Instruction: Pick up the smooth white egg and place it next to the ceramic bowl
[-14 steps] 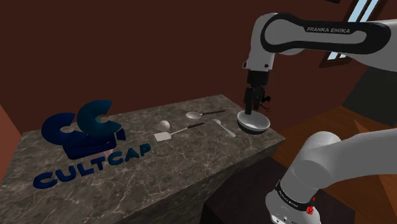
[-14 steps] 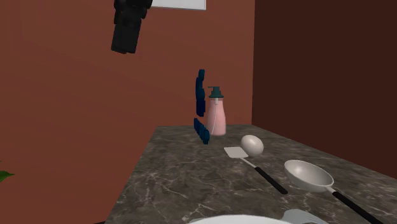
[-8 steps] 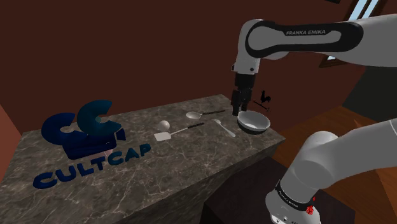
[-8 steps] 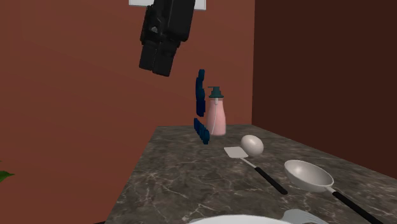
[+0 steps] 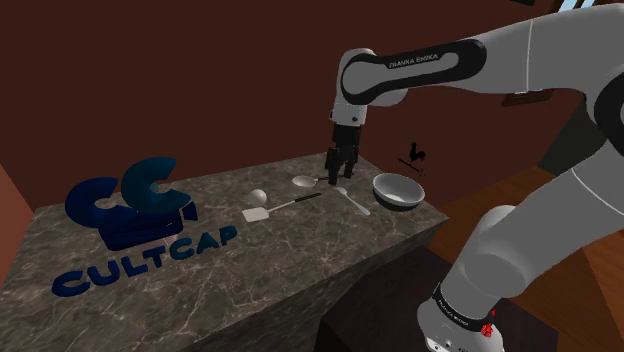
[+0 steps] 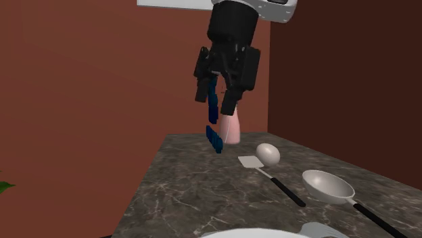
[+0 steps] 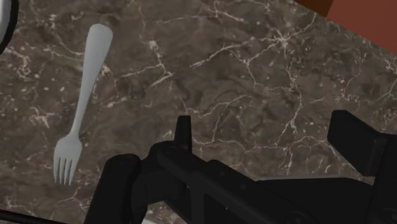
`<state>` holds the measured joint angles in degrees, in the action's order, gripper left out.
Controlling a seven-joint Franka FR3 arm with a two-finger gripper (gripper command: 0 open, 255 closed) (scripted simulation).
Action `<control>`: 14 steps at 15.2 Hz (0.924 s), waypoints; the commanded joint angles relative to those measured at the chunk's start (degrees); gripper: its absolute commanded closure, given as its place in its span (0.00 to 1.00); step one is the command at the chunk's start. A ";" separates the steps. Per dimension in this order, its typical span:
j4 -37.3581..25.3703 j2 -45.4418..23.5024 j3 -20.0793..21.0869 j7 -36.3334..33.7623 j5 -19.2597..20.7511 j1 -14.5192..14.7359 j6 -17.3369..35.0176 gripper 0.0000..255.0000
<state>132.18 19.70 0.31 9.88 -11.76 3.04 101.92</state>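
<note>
Moved off the one bowl (image 5: 398, 190), the gripper (image 5: 338, 172) hangs open and empty above one fork (image 7: 83, 102). One egg (image 5: 259, 194) lies on the counter (image 5: 200, 270) beside one spatula (image 5: 258, 213); one ladle (image 5: 303, 182) lies between egg and gripper.

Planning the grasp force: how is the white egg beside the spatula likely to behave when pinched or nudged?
The egg looks smooth and rounded, so it would probably slip from an off-centre pinch. It lies loose on the flat marbled counter beside the spatula head, so a nudge likely rolls it. Small next to the bowl, it is probably light.
</note>
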 commanded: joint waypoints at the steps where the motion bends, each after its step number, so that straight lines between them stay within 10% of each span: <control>1: -1.85 -3.91 0.72 -0.16 -0.78 0.68 2.61 0.00; 14: -23.42 -31.10 3.46 -0.38 -2.54 3.53 11.30 0.00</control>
<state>110.83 -9.27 3.70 9.33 -14.29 6.50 112.91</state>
